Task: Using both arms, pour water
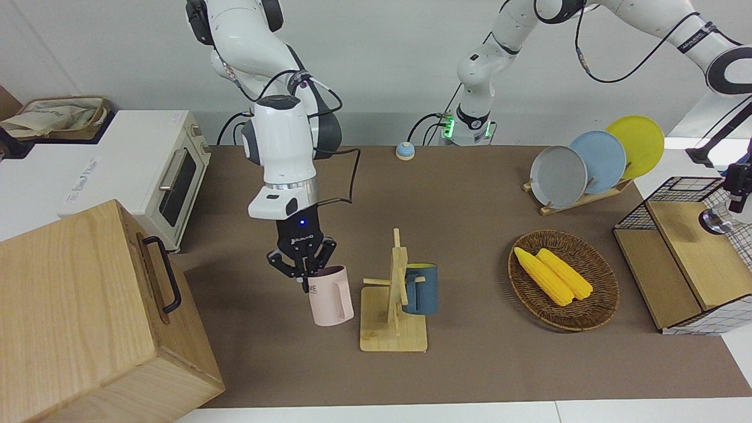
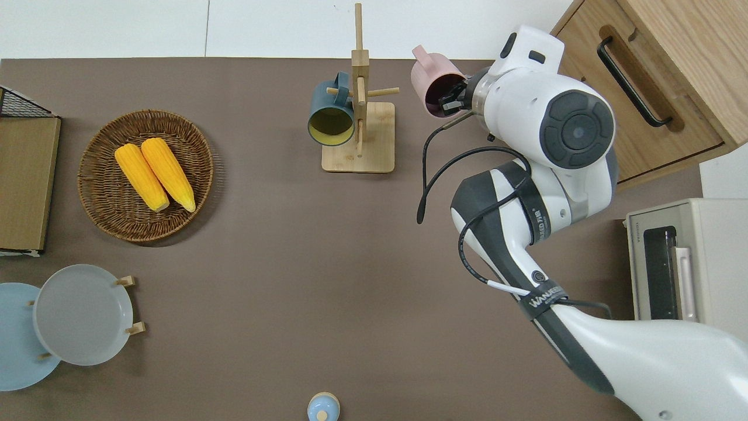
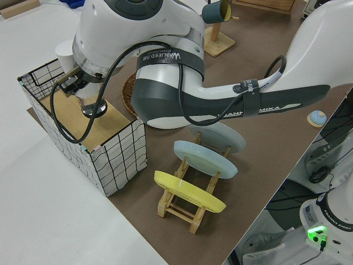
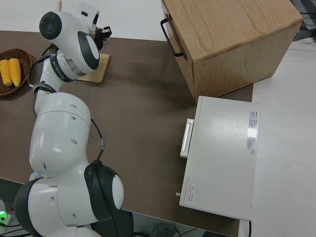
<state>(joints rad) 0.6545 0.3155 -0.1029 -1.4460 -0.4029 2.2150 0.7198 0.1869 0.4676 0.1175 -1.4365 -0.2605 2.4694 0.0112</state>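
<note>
The right gripper (image 1: 302,271) is pinching the pink cup's (image 1: 331,296) rim; the blue cup (image 1: 420,289) is hanging beside it.

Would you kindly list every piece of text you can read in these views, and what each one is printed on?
"WANJEED": strap on the right arm.
"FRANKA EMIKA": left arm link, and again on its base.
"ME": visible letters on the pink mug, rest hidden by the right gripper.
Toaster oven lettering: too blurred to read.
</note>
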